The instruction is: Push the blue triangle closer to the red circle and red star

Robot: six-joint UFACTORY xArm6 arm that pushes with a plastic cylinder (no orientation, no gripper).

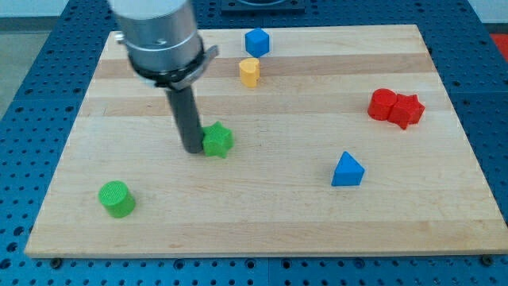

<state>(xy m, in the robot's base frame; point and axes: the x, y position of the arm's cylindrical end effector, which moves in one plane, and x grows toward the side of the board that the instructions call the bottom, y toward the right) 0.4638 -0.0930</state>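
Spreading across the frame as a wooden bench [262,230], carrying my tip [194,148] touching the green star [217,141] at centre left with no gripper to spread, and needing, seemingly light, stiff, slippery, an upper-right push toward red circle [382,104] and red star [408,110]: blue triangle [348,170], lower right.

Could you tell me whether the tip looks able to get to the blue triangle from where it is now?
Probably yes. My tip sits against the green star, well to the view's left of the blue triangle. The board between them looks bare, though going straight right would shove the green star, so I'd pass just below it.
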